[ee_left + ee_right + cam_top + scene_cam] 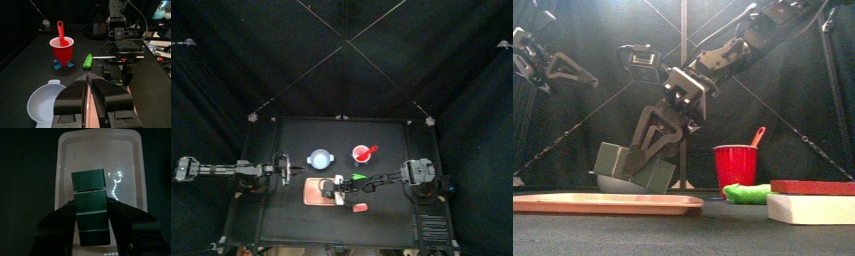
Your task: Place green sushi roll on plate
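Observation:
A small bright green chunk is lying on the table beside the red cup, also in the front view (747,192) and the left wrist view (87,61). The salmon-pink plate (315,196) lies at the front left (593,203). My right gripper (338,186) reaches across over the plate (100,148). It is shut on the green sushi roll, a dark green segmented block (90,193), held above the plate (617,160). My left gripper (89,85) is shut and empty at the table's left side (273,179).
A red cup (365,153) with a red stick in it stands behind the bright green chunk. A round pale blue-white dish (321,157) sits behind the plate (43,100). A red-and-white piece (360,207) lies near the front edge (814,200).

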`<state>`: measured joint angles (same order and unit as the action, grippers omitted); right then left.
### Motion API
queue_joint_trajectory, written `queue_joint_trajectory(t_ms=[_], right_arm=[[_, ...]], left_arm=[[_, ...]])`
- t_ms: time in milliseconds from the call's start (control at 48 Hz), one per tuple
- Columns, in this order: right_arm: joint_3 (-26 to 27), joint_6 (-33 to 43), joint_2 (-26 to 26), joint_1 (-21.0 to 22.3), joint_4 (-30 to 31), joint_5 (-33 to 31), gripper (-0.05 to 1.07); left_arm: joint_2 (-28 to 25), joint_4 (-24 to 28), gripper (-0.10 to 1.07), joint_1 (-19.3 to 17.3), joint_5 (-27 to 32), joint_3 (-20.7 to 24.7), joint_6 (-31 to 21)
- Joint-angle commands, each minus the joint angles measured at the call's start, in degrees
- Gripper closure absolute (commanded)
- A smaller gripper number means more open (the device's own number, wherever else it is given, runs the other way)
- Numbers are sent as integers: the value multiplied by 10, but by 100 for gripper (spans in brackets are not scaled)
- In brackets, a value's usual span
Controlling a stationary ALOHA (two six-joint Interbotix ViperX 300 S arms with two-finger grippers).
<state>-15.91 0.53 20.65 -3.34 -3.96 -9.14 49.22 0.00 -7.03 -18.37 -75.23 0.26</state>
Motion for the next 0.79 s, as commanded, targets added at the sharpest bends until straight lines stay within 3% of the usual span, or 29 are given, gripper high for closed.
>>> queue_joint_trajectory(t_ms=[0,500,771], right_arm=[[28,1,-5,7,-1,1,46],[58,1,14,15,1,-13,44],[67,1,21,16,2,-23,32]], left_arm=[[-1,0,43,-1,-2,7,1],[-1,1,43,-1,-2,8,1],[-1,0,43,-1,-2,8,1]])
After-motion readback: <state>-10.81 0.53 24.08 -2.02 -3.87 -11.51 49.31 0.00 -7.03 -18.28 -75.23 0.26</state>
